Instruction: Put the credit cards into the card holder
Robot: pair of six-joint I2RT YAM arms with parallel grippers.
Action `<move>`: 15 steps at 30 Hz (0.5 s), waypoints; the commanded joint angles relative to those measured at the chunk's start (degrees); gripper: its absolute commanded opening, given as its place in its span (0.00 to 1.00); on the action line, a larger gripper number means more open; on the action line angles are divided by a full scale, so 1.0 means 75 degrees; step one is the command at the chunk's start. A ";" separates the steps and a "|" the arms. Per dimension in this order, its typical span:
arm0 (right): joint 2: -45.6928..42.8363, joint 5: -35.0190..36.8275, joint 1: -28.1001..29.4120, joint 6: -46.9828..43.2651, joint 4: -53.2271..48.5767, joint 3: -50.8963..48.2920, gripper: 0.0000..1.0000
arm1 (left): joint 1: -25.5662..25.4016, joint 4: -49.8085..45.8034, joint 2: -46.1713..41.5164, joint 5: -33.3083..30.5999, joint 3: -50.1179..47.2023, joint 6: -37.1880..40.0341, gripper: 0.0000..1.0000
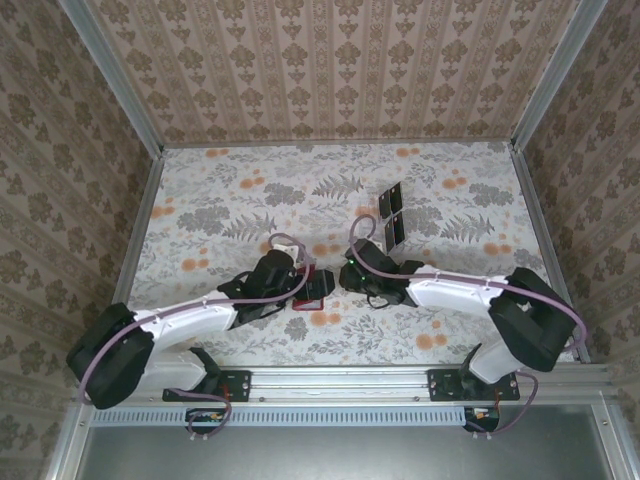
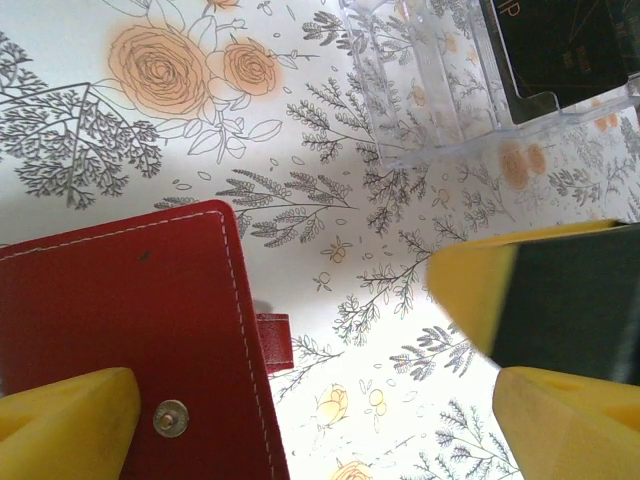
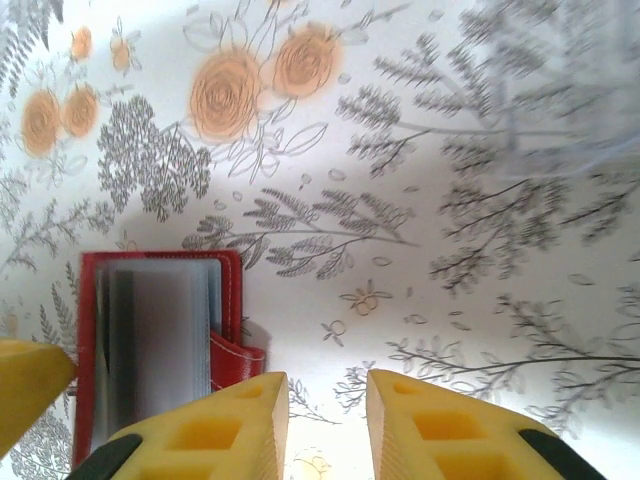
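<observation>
The left gripper (image 2: 315, 400) gapes wide over the card holder (image 2: 130, 330) at lower left, the right gripper (image 3: 327, 395) is barely parted and empty, and the credit cards (image 2: 560, 50) sit racked at upper right, so the unclamped holder could skid under a pushed card.

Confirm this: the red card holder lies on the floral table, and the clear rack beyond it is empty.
Not quite. The clear rack is not empty: the left wrist view shows a dark card standing in it. The rest stands.
</observation>
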 commanded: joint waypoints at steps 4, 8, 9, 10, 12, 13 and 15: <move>-0.0192 -0.0020 -0.0046 -0.0293 -0.0353 -0.0167 0.36 | -0.0087 0.0489 0.0416 -0.0252 -0.0263 -0.0140 1.00; 0.0314 -0.0248 -0.0039 -0.0208 -0.0165 0.0053 0.42 | -0.0066 0.0411 0.0305 -0.0416 -0.0292 -0.0065 1.00; 0.0427 -0.0287 -0.0014 -0.0182 -0.0121 0.0131 0.43 | -0.0072 0.0351 0.0188 -0.0472 -0.0304 -0.0029 1.00; 0.0574 -0.0310 0.0022 -0.0160 -0.0090 0.0226 0.44 | -0.0054 0.0239 0.0026 -0.0559 -0.0316 -0.0003 1.00; 0.0856 -0.0312 0.0120 -0.0146 -0.0120 0.0482 0.46 | -0.0007 -0.0030 -0.0311 -0.0709 -0.0312 0.0123 1.00; 0.1015 -0.0296 0.0168 -0.0147 -0.0162 0.0618 0.46 | 0.0038 -0.0211 -0.0499 -0.0779 -0.0301 0.0200 1.00; 0.1316 -0.0288 0.0248 -0.0142 -0.0211 0.0852 0.47 | 0.0211 -0.0502 -0.0820 -0.0807 -0.0286 0.0348 1.00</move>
